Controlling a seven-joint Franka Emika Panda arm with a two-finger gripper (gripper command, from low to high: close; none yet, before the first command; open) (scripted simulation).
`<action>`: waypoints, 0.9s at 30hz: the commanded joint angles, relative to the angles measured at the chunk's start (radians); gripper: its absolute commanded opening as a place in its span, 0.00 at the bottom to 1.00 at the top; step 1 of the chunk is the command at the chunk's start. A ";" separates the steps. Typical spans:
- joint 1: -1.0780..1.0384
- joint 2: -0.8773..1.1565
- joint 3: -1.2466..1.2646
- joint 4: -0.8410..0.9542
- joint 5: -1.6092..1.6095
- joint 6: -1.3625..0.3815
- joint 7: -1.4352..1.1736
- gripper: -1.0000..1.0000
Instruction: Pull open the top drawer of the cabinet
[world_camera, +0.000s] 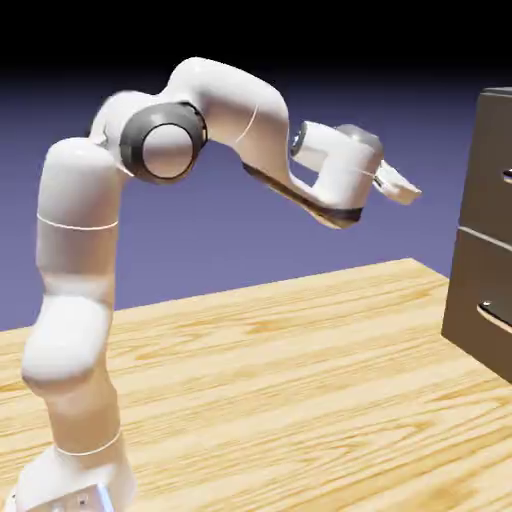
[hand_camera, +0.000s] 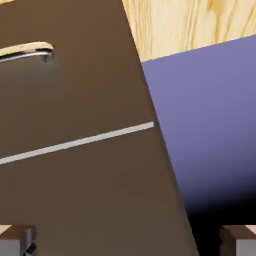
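Observation:
The dark grey-brown cabinet (world_camera: 485, 250) stands at the right edge of the exterior view, cut off by the frame. Its top drawer (world_camera: 492, 160) shows a sliver of pale handle (world_camera: 508, 176) at the picture's edge. My gripper (world_camera: 402, 187) hovers to the left of that drawer at about its height, a clear gap away, pointing toward it. In the hand view the fingertips (hand_camera: 16, 240) sit wide apart at the bottom corners with nothing between them, so the gripper (hand_camera: 127, 244) is open. The top drawer (hand_camera: 100, 200) fills the lower left of that view, below a pale seam (hand_camera: 75, 143).
The lower drawer (world_camera: 480, 290) carries its own bar handle (world_camera: 495, 315), which also shows in the hand view as a handle (hand_camera: 27, 51) beyond the seam. The wooden table (world_camera: 280, 380) runs under the arm up to the cabinet's foot.

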 joint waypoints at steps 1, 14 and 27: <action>-0.007 0.020 0.010 0.027 -0.044 0.000 -0.034 0.50; -0.104 0.283 0.141 0.378 -0.609 -0.003 -0.475 0.50; -0.192 0.521 0.260 0.697 -1.121 -0.006 -0.874 0.50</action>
